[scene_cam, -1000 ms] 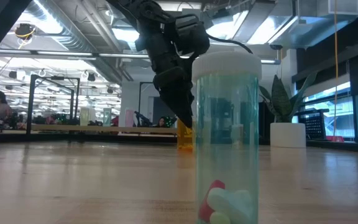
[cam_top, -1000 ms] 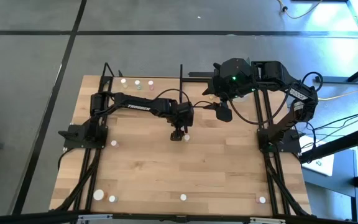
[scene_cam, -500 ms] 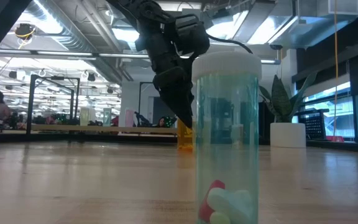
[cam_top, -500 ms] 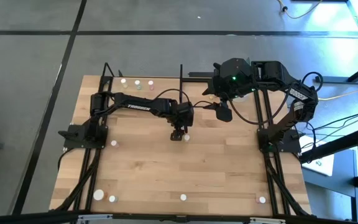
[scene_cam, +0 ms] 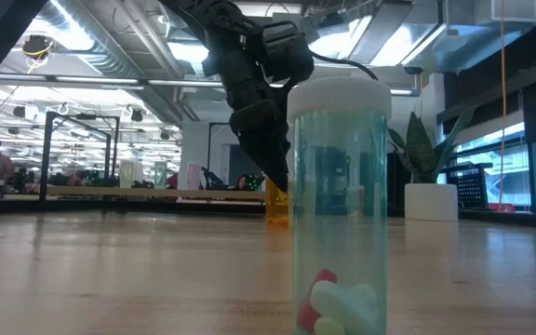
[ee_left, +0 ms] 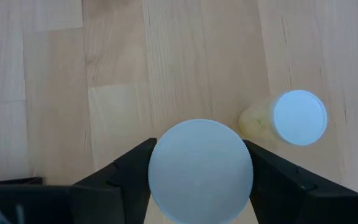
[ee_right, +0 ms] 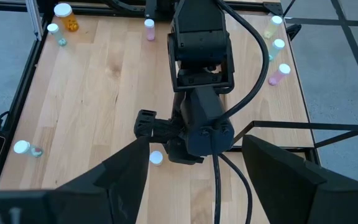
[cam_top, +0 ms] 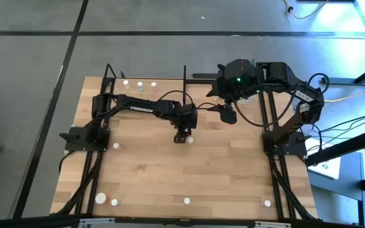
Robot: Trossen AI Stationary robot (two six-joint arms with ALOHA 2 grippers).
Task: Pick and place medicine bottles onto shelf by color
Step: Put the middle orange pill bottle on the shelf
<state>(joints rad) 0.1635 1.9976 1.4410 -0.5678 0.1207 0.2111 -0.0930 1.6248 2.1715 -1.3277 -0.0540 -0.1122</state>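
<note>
The left gripper (ee_left: 201,186) sits at the centre of the high view, its fingers (ee_left: 126,171) closed in on either side of a white-capped bottle (ee_left: 201,171). Just beside it, at the right of the left wrist frame, is a yellow bottle (ee_left: 291,118), apart from the fingers. The right gripper (cam_top: 228,115) hovers right of centre near the upper edge, spread wide and holding nothing.

In the low view a clear greenish bottle (scene_cam: 338,205) fills the foreground and hides little of the left arm (scene_cam: 249,84); an orange bottle (scene_cam: 275,200) shows behind it.

The pale wooden tabletop (cam_top: 233,171) stands on grey floor. At the right of the low view is a potted plant (scene_cam: 426,177), with a lit open hall behind.

Seen from above, three bottles (cam_top: 140,84) line the shelf (cam_top: 166,85) at upper left, one (cam_top: 116,145) stands at the left, and four (cam_top: 187,201) lie along the lower edge.
</note>
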